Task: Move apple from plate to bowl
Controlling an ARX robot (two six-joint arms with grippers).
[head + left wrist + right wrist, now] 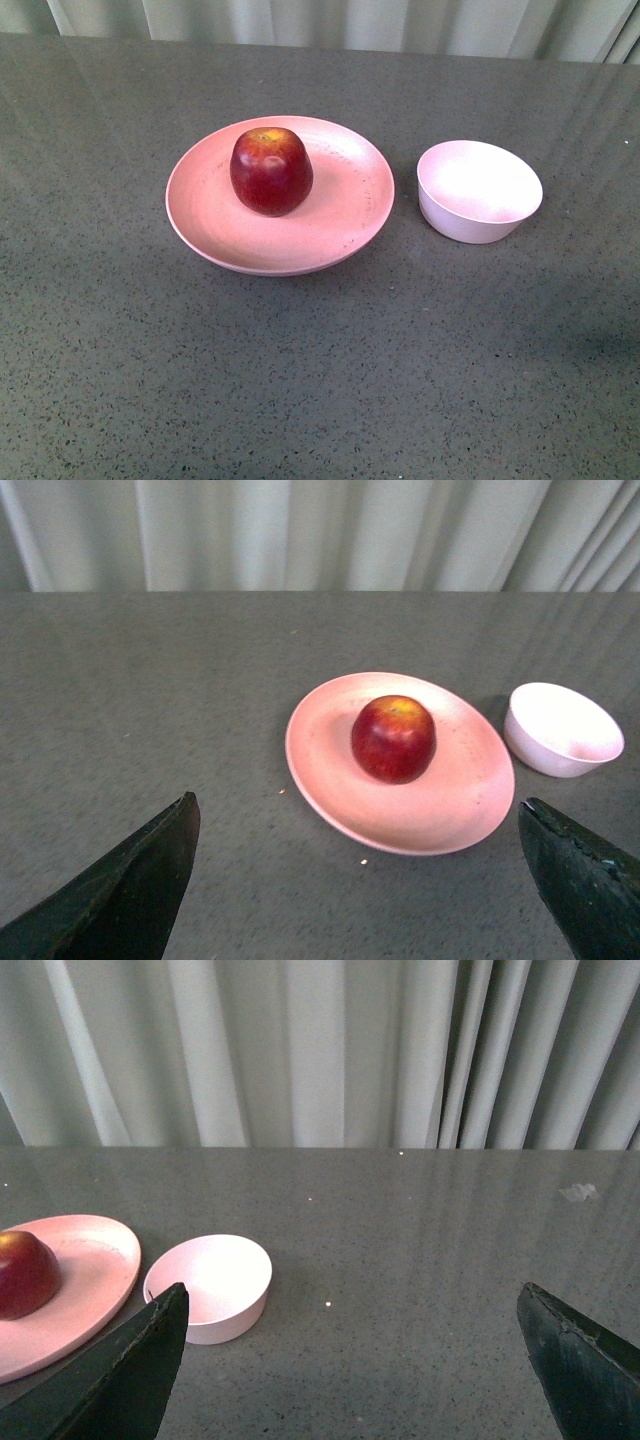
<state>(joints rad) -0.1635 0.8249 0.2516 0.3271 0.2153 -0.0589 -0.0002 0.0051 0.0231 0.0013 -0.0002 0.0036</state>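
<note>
Apple (271, 170), shiny dark red with a yellow top, sits on the wide flat pink plate (205, 215), a bit toward 11 o'clock from the plate's middle. The small deep pale pink bowl (480, 190) stands just beside the plate at its 3 o'clock on the grey speckled table (320, 400). The left gripper (356, 800) is spread wide, with the apple out ahead, well apart from its black fingers (120, 890); the right gripper (351, 1285) is spread wide too, with the bowl ahead and the apple farther off.
</note>
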